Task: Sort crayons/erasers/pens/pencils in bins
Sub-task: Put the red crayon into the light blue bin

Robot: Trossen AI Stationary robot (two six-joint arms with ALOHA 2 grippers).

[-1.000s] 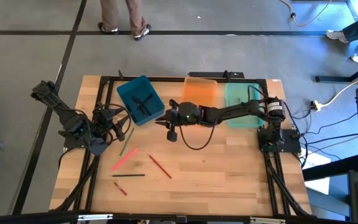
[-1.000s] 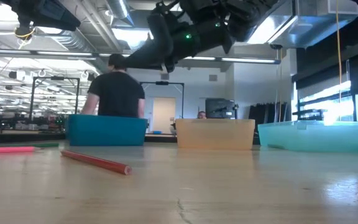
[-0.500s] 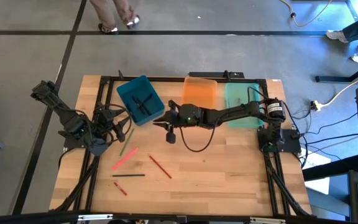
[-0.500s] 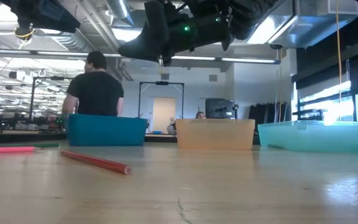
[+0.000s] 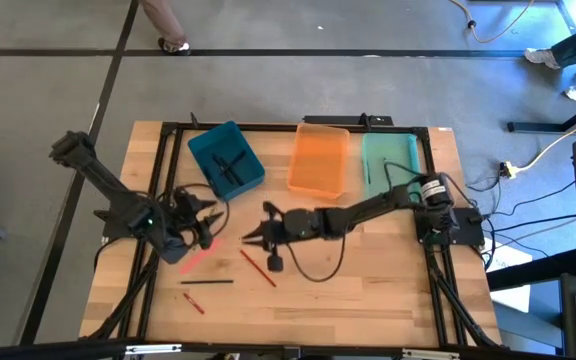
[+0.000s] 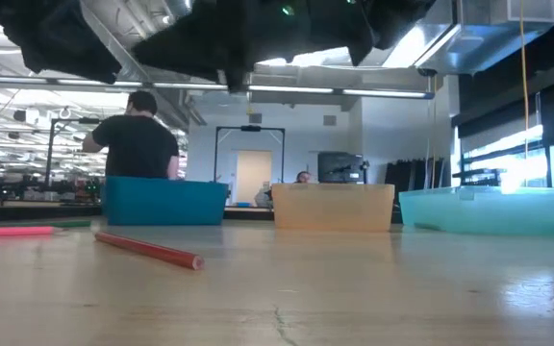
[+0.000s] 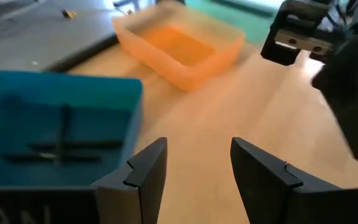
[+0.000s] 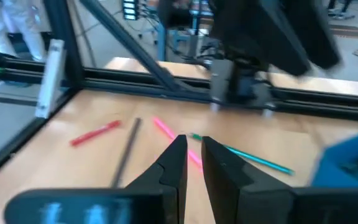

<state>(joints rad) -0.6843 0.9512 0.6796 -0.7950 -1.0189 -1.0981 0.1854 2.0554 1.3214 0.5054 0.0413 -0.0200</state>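
Observation:
Several sticks lie flat on the wood: a pink one [image 5: 196,258], a red one [image 5: 259,268], a dark one [image 5: 208,282] and a short red one [image 5: 194,303]. The right wrist view also shows a green stick [image 8: 253,158]. The teal bin [image 5: 226,160] holds dark sticks [image 7: 61,146]. The orange bin [image 5: 320,160] and the mint bin [image 5: 388,157] stand to its right. My right gripper [image 5: 258,232] hovers above the red stick, its fingers [image 8: 192,155] shut with only a slit between them. My left gripper [image 7: 197,168] is open above the pink stick's far end [image 5: 203,225].
The red stick [image 6: 147,250] lies nearest the low camera, with the pink stick [image 6: 8,231] at the left. A black cable loops under the right arm [image 5: 318,262]. Bare wood lies right of the sticks. A person stands in the room behind the teal bin [image 6: 166,204].
My right gripper has swung from beside the teal bin toward the table's near edge and stands over the red stick. My left gripper has shifted toward the near edge and a little to the right, over the pink stick. The person behind has walked left.

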